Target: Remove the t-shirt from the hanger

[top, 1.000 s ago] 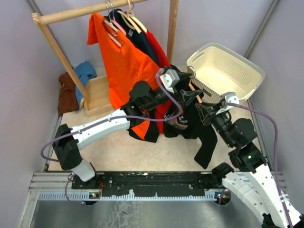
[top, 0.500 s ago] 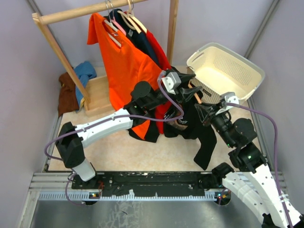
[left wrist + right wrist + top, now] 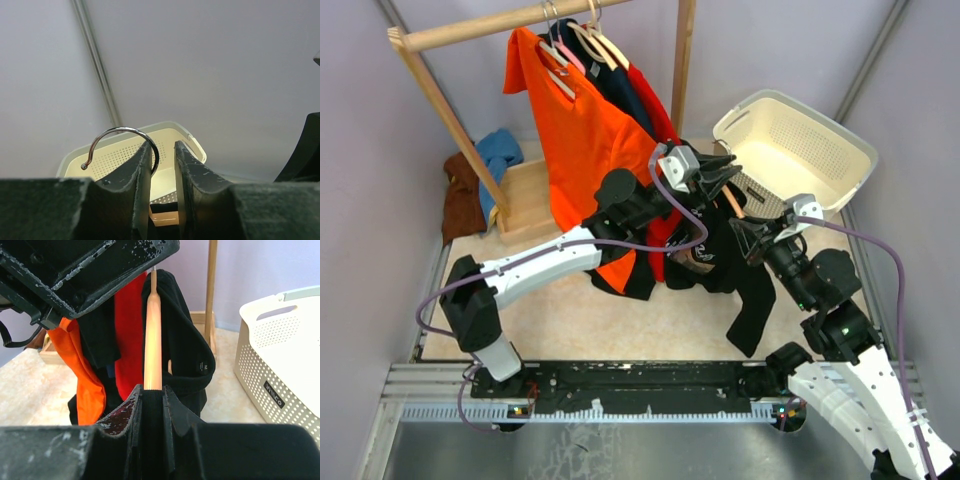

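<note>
Gripping the wooden hanger by one arm, right claw is clamped tight on the wood, w/ black fabric bunched at the pads. Black tee is on that hanger, held up mid-air between the two arms, its lower part drooping toward the worktop. Neck label reads M in right wrist view. Left claw is narrow: the hanger's metal hook rises from the slot, wire against one finger, a sliver of gap on the other side; can't tell if it's actually pinched. White basket sits just beyond, far right. Orange shirt & others hang on the rail, back left.
</note>
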Controlling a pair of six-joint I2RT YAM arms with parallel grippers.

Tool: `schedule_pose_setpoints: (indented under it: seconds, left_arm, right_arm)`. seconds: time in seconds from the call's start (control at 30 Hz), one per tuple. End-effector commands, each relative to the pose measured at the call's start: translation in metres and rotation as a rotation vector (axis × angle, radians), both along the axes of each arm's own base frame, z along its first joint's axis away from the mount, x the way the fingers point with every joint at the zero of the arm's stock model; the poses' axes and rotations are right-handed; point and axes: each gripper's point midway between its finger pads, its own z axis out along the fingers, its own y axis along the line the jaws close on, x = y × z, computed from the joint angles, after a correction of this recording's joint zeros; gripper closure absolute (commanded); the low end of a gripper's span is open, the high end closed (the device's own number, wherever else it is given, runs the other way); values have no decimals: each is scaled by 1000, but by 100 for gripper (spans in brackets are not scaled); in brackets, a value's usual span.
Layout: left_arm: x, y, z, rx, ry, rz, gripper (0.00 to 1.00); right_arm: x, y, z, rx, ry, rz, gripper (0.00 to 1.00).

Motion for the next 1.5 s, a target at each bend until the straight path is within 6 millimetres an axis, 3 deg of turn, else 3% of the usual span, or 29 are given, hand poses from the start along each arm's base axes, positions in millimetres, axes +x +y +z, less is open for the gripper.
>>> schedule_pose_setpoints:
  seconds: [0.0, 0.1, 0.23, 0.33, 0.47, 0.53, 0.57, 0.77, 0.93, 1.03, 1.17, 1.47]
  left_arm:
    - [-10, -7, 19, -59, -9, -46, 74]
    - [-6, -7, 23, -76, 4, -31, 99]
    - [-1, -8, 30, -85, 11, -12, 100]
    - [2, -5, 38, -94, 2, 12, 100]
    - [11, -2, 54, -100, -18, 60, 100]
    - [18, -1, 74, -117, -30, 91, 100]
    - [23, -1, 81, -119, -32, 100, 100]
    - [53, -1, 111, -140, -37, 151, 100]
    - [80, 5, 120, -144, -14, 185, 100]
    - [89, 15, 125, -157, 8, 181, 100]
    - [95, 31, 133, -172, 28, 186, 100]
    - [84, 59, 154, -202, 28, 162, 100]
  right_arm:
    - [-7, 5, 42, 70, -126, 40, 100]
    - [-6, 5, 41, 66, -119, 39, 100]
    - [-6, 6, 44, 68, -104, 38, 99]
    - [-5, 4, 49, 77, -95, 26, 81]
    - [-2, 1, 59, 72, -79, 3, 39]
    - [-2, -3, 67, 65, -71, -16, 3]
    - [-1, -5, 71, 58, -70, -27, 1]
    - [-3, -23, 93, 43, -101, -107, 1]
    - [-15, -39, 116, 56, -150, -151, 1]
    - [-21, -48, 120, 34, -144, -172, 5]
    - [-28, -55, 113, 21, -116, -187, 11]
    - [-42, -51, 69, 59, 8, -140, 27]
